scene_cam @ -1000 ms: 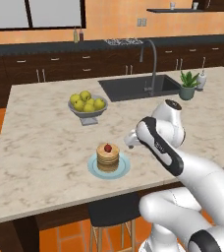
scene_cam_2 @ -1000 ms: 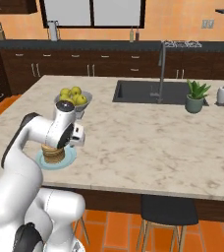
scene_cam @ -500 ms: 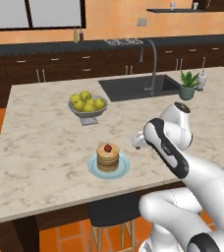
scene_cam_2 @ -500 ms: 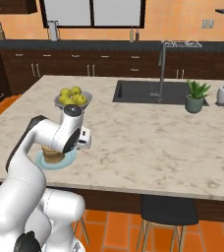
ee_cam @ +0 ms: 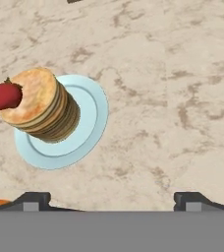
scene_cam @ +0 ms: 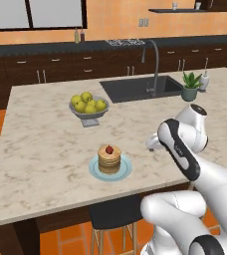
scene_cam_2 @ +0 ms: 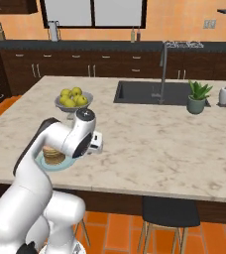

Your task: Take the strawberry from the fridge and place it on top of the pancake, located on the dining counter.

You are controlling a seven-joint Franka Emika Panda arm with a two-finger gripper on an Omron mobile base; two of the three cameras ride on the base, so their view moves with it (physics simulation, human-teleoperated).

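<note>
Hand view, upper left: we judge the tiny red strawberry (ee_cam: 6,96) soft, needing gentle side pinches; our gripper (ee_cam: 111,199) gapes empty.

Arm: white Franka, elbow bending sharply, forearm reaching forward. Gripper (ee_cam: 112,199): pointing downward, jaws standing wide apart, gripping nothing.

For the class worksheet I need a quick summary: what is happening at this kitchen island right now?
The strawberry sits on top of the pancake, on its blue plate on the dining counter. The robot's gripper is open and empty, beside the plate. A bowl of apples stands farther back.
</note>
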